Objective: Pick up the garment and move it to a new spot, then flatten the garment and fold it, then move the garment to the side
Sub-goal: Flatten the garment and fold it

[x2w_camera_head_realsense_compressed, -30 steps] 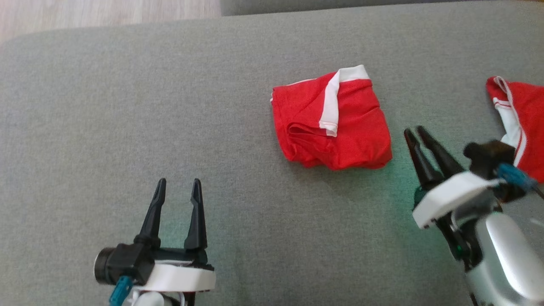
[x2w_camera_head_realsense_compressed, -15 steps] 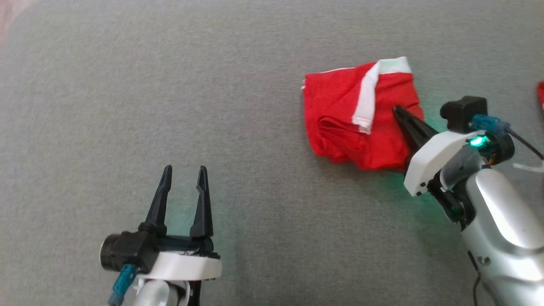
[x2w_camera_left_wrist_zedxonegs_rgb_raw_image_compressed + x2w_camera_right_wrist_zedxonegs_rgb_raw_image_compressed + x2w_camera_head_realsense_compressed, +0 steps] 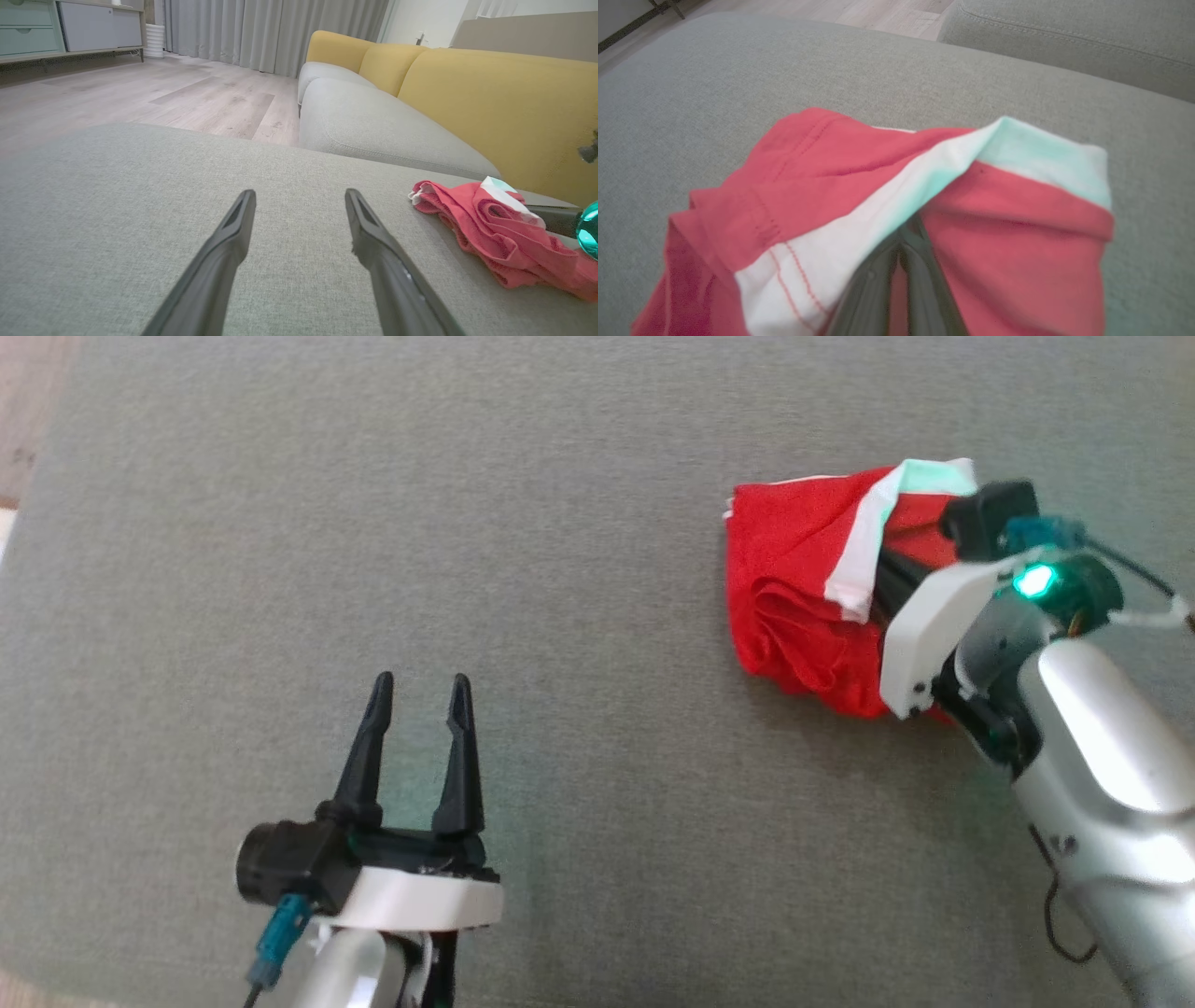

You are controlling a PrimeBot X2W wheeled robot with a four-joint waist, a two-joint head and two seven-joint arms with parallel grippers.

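Garment [image 3: 794,569]: red with a white band, folded small on the grey cushion [image 3: 467,523], towards its right side.
Right jaws: together, pinching a fold under the white band.
Left jaws: apart, holding nothing, well apart from the garment.
Progress: the garment is folded into a small bundle, and the right jaws are straightening its last fold. Only finishing the fold and setting aside are left.
Around: yellow backrest [image 3: 490,93] behind, wood floor [image 3: 140,93] beyond.
In the way: the right arm [image 3: 1083,756] hides the garment's near edge in the head view.
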